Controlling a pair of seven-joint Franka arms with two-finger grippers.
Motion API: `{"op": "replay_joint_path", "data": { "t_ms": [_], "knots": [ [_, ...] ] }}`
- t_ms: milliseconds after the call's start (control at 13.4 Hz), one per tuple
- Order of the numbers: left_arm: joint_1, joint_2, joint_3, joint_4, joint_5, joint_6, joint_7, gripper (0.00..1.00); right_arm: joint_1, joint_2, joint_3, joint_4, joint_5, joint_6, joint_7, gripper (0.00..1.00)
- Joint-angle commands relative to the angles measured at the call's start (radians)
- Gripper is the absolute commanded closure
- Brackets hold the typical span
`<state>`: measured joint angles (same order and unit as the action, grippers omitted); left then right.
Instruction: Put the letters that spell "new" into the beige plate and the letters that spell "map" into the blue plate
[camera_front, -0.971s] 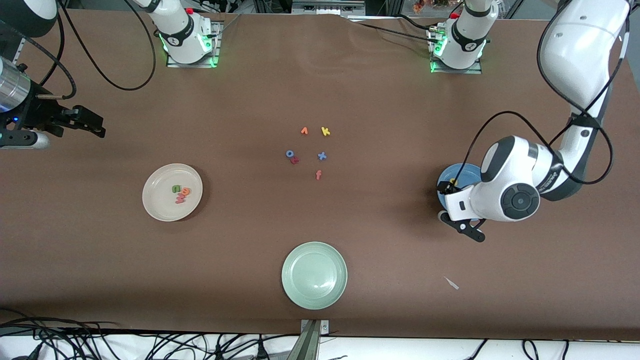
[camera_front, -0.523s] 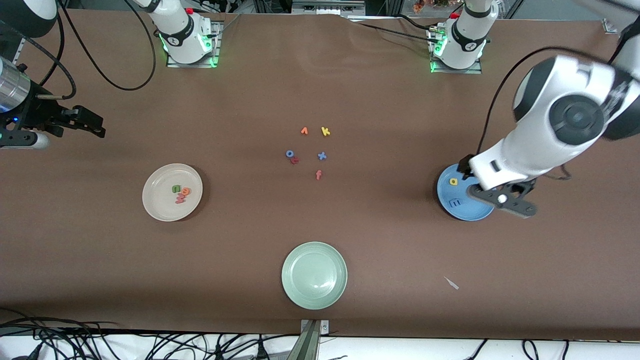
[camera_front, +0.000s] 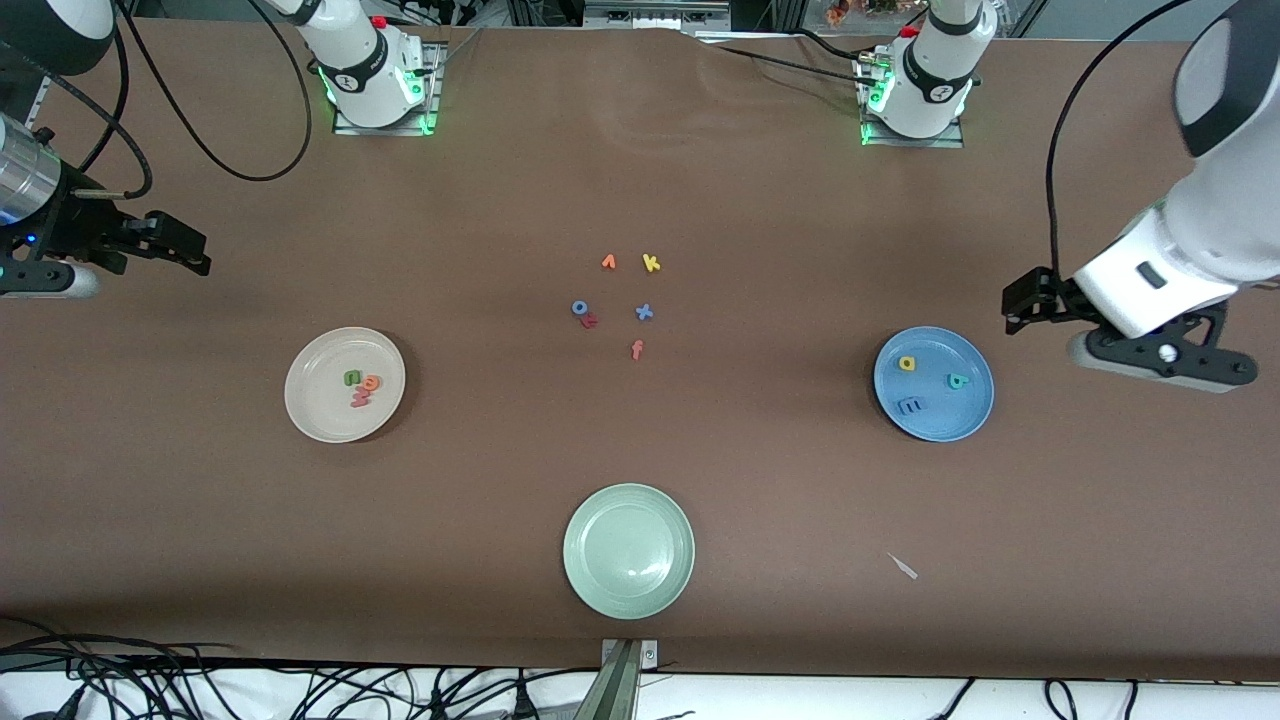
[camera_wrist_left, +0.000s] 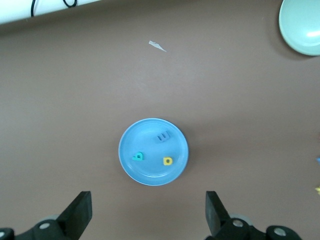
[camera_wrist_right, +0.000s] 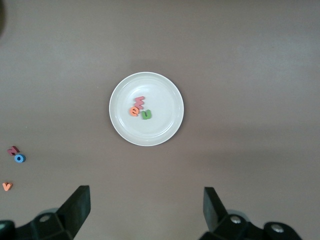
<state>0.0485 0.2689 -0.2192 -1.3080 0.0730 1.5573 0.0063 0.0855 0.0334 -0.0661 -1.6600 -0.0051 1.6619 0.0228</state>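
Observation:
The beige plate holds the green "n", orange "e" and salmon-red "w" in a close cluster. In the blue plate lie the yellow "a", teal "p" and blue "m", spaced apart. My left gripper hangs open and empty over bare table beside the blue plate, toward the left arm's end. My right gripper is open and empty, raised beside the beige plate at the right arm's end, where that arm waits.
Spare letters lie mid-table: orange "v", yellow "k", blue "o" touching a red letter, blue "x", red-orange "f". A pale green plate sits near the front edge. A pale scrap lies nearby.
My left arm has lifted off the blue plate and swung toward its own end of the table. The teal "p" now shows lying in the plate. The right arm has not moved.

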Motion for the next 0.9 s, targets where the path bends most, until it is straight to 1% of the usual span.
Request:
{"op": "replay_joint_path", "data": {
  "t_ms": [0,75,224,374,448,598,673,822],
  "knots": [
    [-0.041,-0.176,0.104,-0.219,-0.062,0.116,-0.043,0.0,-0.007,0.005,0.002,0.014,0.013,-0.005,-0.001,0.0],
    [-0.041,-0.216,0.119,-0.276,-0.073,0.166,-0.048,0.0,-0.007,0.005,0.003,0.014,0.013,-0.005,-0.001,0.0],
    [-0.041,-0.261,0.119,-0.335,-0.072,0.167,-0.054,0.0,-0.007,0.005,0.002,0.014,0.013,-0.005,-0.001,0.0],
    [-0.039,-0.321,0.119,-0.419,-0.071,0.17,-0.055,0.0,-0.007,0.005,0.002,0.016,0.013,-0.005,-0.001,0.0],
    [-0.039,-0.336,0.113,-0.433,-0.071,0.167,-0.058,0.0,-0.007,0.005,0.002,0.014,0.013,-0.005,-0.001,0.0],
    [-0.033,-0.329,0.109,-0.424,-0.071,0.161,-0.058,0.0,-0.007,0.005,0.002,0.016,0.013,-0.005,-0.001,0.0],
    [-0.039,-0.318,0.107,-0.407,-0.064,0.132,-0.06,0.0,-0.007,0.005,0.002,0.014,0.013,-0.005,-0.001,0.0],
    [-0.041,-0.26,0.106,-0.312,-0.061,0.042,-0.06,0.0,-0.007,0.005,0.002,0.016,0.013,-0.005,-0.001,0.0]
  ]
}}
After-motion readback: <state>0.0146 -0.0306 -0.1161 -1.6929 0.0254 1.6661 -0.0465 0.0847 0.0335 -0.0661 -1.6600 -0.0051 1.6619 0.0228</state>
